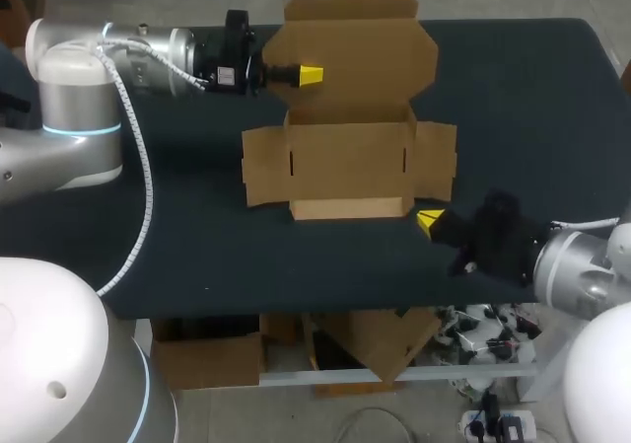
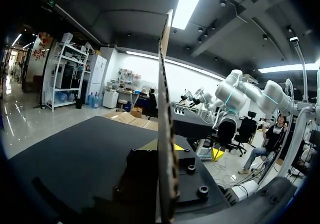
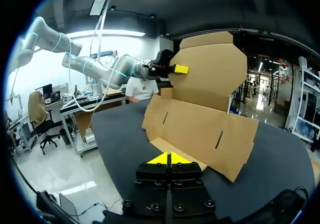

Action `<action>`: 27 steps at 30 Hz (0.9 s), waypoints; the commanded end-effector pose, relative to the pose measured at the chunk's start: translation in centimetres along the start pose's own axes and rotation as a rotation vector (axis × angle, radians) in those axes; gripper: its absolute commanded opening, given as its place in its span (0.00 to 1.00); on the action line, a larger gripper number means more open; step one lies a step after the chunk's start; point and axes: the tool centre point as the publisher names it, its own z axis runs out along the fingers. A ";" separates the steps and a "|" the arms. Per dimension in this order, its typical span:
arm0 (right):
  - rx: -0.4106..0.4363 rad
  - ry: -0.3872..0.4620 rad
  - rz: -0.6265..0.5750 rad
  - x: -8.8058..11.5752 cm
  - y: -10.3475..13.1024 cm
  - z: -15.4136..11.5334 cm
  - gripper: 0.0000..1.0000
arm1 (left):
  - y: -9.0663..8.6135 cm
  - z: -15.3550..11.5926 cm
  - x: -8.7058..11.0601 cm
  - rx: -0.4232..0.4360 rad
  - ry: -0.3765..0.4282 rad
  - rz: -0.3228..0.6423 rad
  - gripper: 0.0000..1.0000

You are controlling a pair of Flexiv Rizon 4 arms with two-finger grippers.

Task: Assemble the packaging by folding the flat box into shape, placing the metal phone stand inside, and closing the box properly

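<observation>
Main worry here: the box [image 1: 347, 167] is sitting loose in the middle of the table [image 1: 532, 117]. If the left arm is pulling the lid [image 1: 355, 58] too hard, I'm guessing the whole thing is sliding, or the lid's crease is tearing. The box is looking half-formed: plain brown cardboard, lid standing up at the back, side flaps [image 1: 266, 167] splaying outward. The left tool [image 1: 309, 74] is pinching the lid's edge, fingers clamped on the cardboard. The right tool [image 1: 431, 220] is hovering just beside the front right corner, fingers pressed together and gripping nothing.
</observation>
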 end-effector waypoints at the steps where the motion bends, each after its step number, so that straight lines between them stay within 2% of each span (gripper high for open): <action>1: 0.004 -0.021 0.004 0.3 -0.3 4.6 0.00 | 0.2 0.0 0.0 0.002 0.002 0.000 0.00; 12: 0.016 -0.010 0.022 1.1 -1.3 8.3 0.00 | 0.2 0.0 0.0 0.002 0.002 0.000 0.00; 27: 0.053 -0.069 0.044 1.6 -2.2 12.3 0.00 | 0.2 0.0 0.0 0.002 0.002 0.000 0.00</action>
